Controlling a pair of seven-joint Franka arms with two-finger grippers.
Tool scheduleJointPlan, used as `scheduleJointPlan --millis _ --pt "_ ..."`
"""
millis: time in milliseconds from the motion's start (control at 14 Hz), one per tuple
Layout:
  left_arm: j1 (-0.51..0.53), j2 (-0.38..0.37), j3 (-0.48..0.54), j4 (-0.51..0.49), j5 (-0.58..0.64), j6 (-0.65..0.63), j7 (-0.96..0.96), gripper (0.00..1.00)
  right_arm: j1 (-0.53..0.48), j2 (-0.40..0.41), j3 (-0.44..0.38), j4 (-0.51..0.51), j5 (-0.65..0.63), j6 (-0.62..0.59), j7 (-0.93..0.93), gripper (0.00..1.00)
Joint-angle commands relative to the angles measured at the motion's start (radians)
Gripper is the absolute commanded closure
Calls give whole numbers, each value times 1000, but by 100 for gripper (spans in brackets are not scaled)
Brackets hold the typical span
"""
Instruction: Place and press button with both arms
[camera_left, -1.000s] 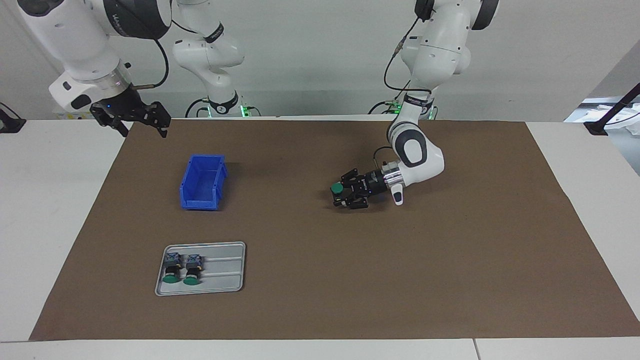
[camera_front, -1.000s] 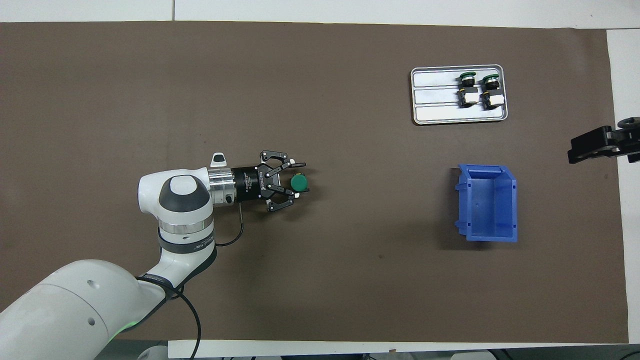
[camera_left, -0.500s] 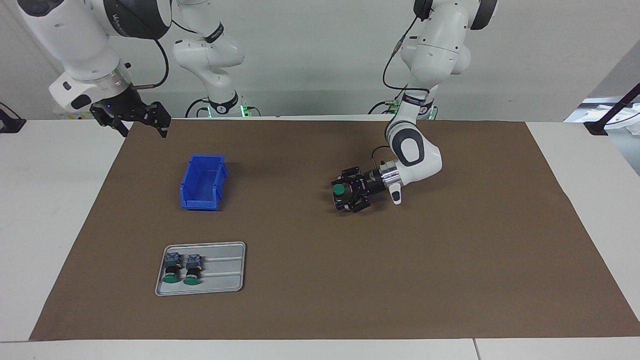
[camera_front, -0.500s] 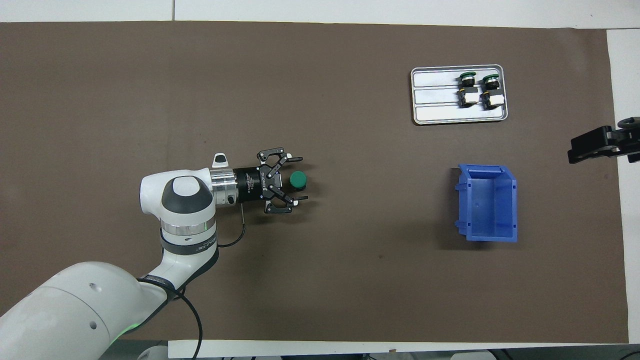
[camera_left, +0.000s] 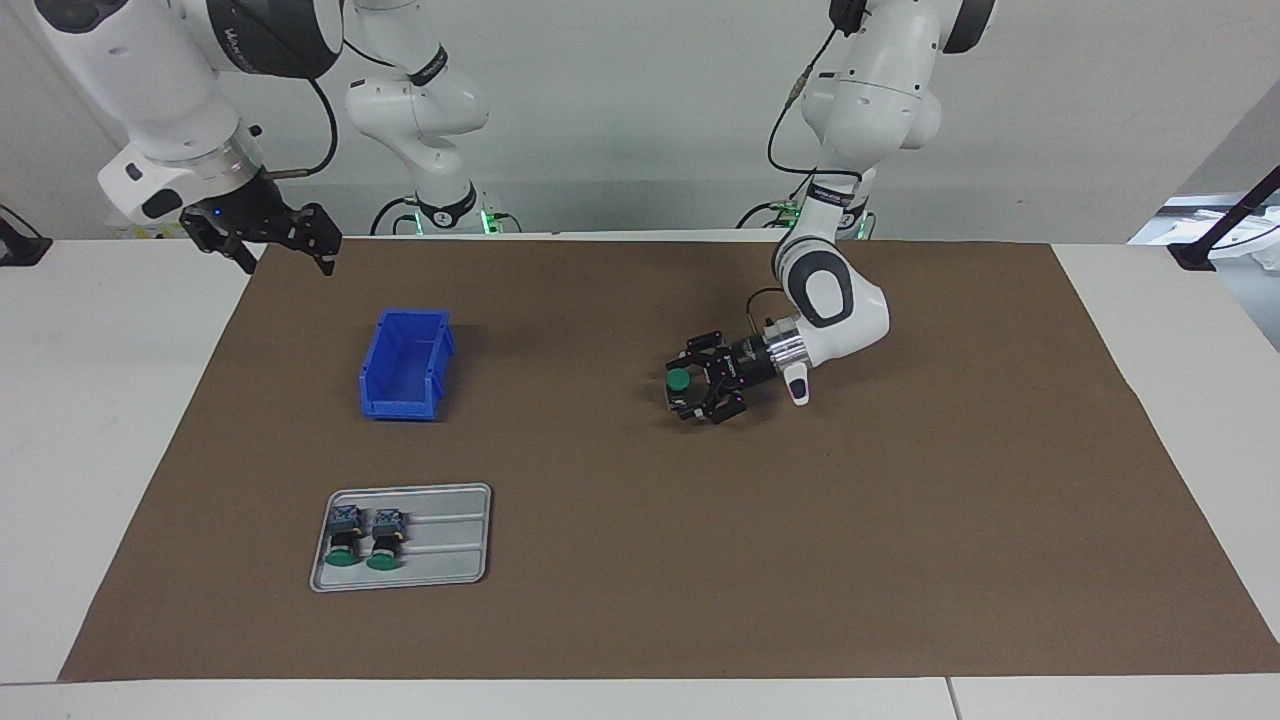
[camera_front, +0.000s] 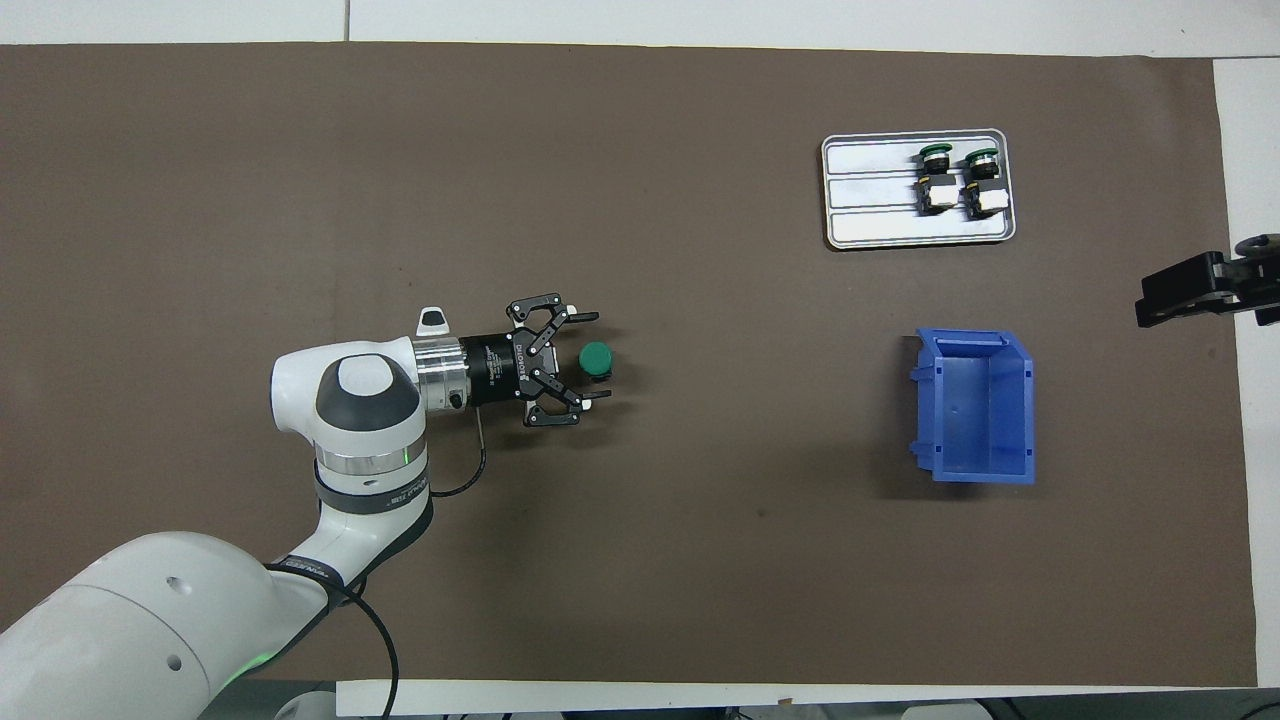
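Note:
A button (camera_left: 678, 380) stands upright on the brown mat (camera_left: 900, 520) near the middle of the table, green cap up; it also shows in the overhead view (camera_front: 596, 357). My left gripper (camera_left: 681, 390) lies low and level at the mat, open, its fingers on either side of the button without touching it (camera_front: 599, 356). Two more buttons (camera_left: 345, 540) (camera_left: 383, 540) lie on their sides in a grey tray (camera_left: 450, 545). My right gripper (camera_left: 283, 250) is open and waits in the air over the table's edge at its arm's end (camera_front: 1190, 290).
A blue open bin (camera_left: 405, 365) sits on the mat between the tray and the robots, toward the right arm's end; it also shows in the overhead view (camera_front: 975, 405). The tray (camera_front: 870, 190) lies farther from the robots than the bin.
My left gripper has opened and let go of the button, which now stands on the mat. The gripper has drawn back a little toward its own arm. The right arm has not moved.

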Motion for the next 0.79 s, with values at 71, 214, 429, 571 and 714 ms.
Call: scheduleJointPlan --millis 71,214,429,571,714 --pt "-12 -55 7 -47 0 21 -18 0 -4 -19 1 -20 1 -6 -22 1" --pt "-6 -76 9 -70 30 29 -21 0 -4 -19 1 -20 1 -6 -22 1" --pt "22 -114 9 -90 90 53 -64 0 -4 -19 1 -20 1 -6 -22 1" --pt "62 -144 9 -110 174 53 -87 0 -4 -19 1 -20 1 -6 -22 1" --pt "92 -164 12 -110 277 55 -125 0 -4 -19 1 -20 1 -6 -22 1"
